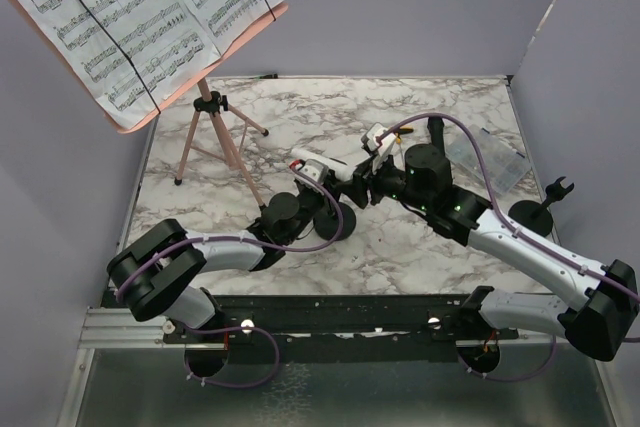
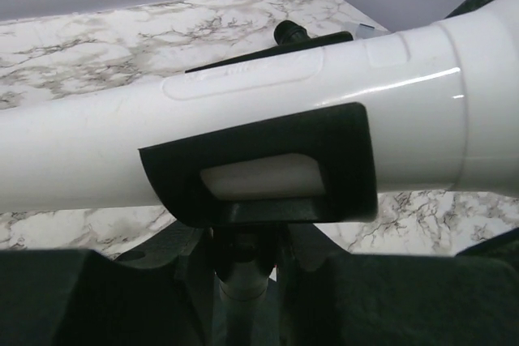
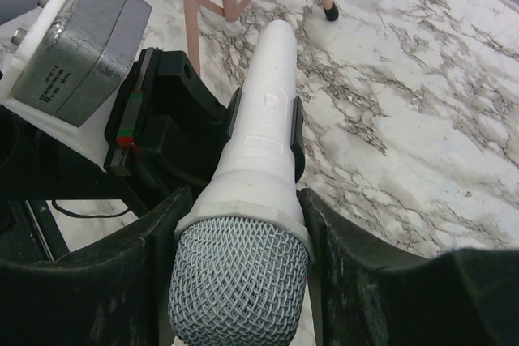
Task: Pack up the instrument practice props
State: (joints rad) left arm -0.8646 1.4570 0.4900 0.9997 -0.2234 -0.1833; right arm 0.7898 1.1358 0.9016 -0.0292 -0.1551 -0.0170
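White microphone [image 3: 263, 135] sits clipped in black holder [image 2: 345, 160], above marble surface [image 3: 422, 119] | left gripper [image 2: 242, 281] pinches holder stem, probably steadying it | right gripper [image 3: 243, 204] presses microphone collar, probably to pull it free

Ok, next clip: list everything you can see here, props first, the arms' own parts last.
music rest: 1, pink tripod, far left
sheet-music pages: at least 2, white, on the rest's board
white microphone: 1, centre, clipped in a holder
centre holder: 1, black, under that microphone
spare holder: 1, black, right edge, empty
compartment box: 1, clear, far right
table: 1, marbled white
left gripper: 1, black, closed on centre holder's stem
right gripper: 1, black, closed on microphone's mesh head
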